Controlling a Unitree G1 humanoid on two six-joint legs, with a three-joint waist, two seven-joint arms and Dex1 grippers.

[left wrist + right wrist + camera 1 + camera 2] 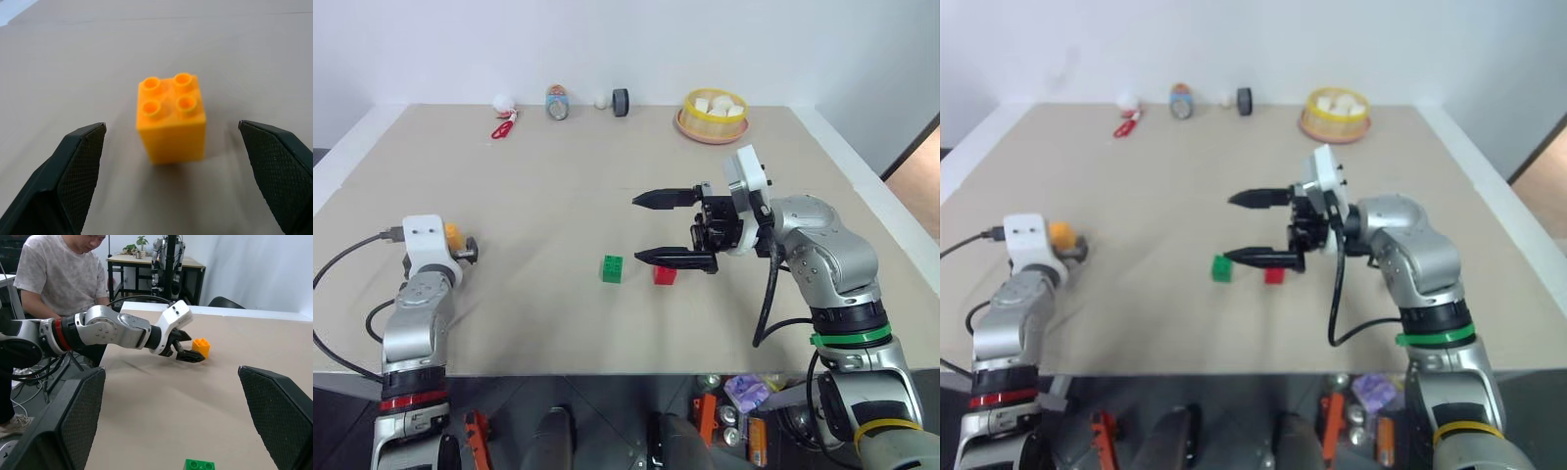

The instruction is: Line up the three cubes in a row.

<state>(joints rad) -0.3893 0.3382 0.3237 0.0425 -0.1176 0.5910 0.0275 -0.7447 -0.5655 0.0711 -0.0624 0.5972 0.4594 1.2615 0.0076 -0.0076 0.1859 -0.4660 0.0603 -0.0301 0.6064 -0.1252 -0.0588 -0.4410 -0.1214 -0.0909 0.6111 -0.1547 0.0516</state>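
The big tan desk (558, 176) held all three cubes, but they did not make a row yet. The green cube (612, 268) and the red cube (664, 275) sat close side by side near the middle of the desk. The orange-yellow cube (452, 235) stood alone, well apart from them, far over on the robot's left side.

The right gripper (658, 228) hung above the red cube and pointed sideways toward the left. Its jaws were spread wide with nothing in them.

The left gripper (176, 166) was by far the nearer one to the lone cube. Its jaws were spread wide too, and empty. The orange-yellow cube stood upright on the desk, studs up, just in front of those jaws and midway between the two fingers (80, 161). Neither finger touched it.

So the cube lay straight ahead of the left jaws. The next move would likely be a short push forward and then a squeeze.
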